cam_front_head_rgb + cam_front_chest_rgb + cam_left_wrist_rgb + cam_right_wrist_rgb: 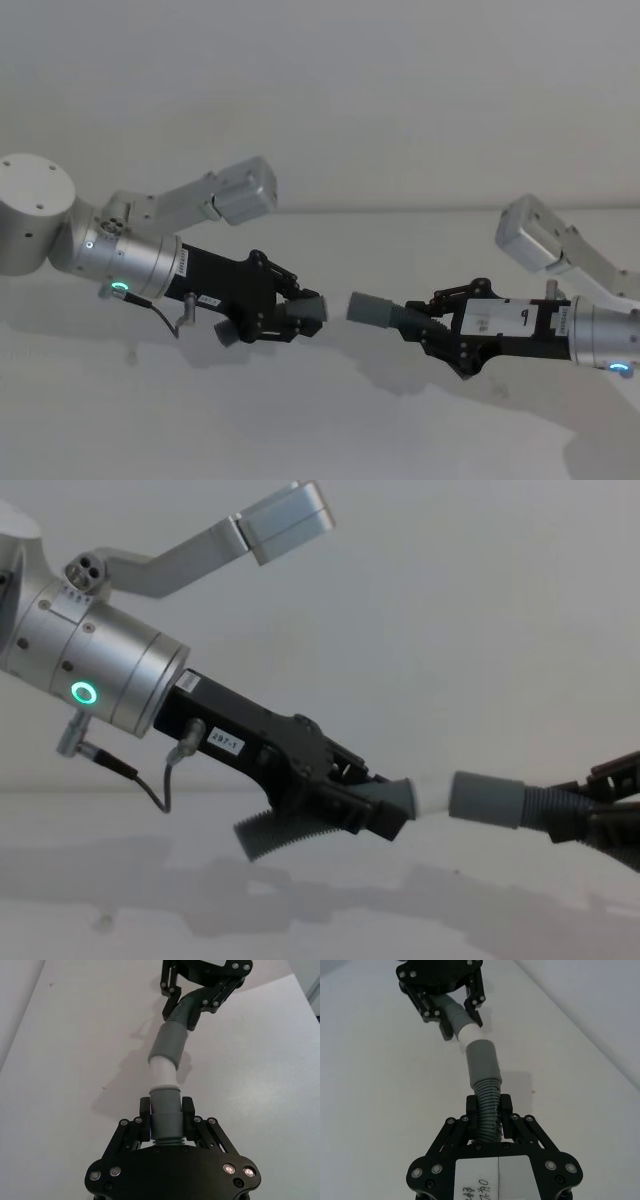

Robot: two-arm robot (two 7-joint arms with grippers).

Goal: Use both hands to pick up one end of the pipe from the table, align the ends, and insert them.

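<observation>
- Two black plastic grippers hang above the plain white counter [300,420], pointing at each other
- The left gripper [166,1115] has its fingers closed on the smooth cuff of the short dark grey ribbed hose piece [275,832]
- The right gripper [489,1112] has its fingers closed on the ribs of the longer dark grey ribbed hose piece [487,1095]
- Two cuffs: the short piece's pale whitish tip [163,1071] meets the longer piece's wide grey cuff [481,1060]; how far in, I cannot tell

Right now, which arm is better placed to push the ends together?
Right, probably: its end effector grips the ribbed hose behind a free cuff already facing the pale tip. The left end effector can brace.
</observation>
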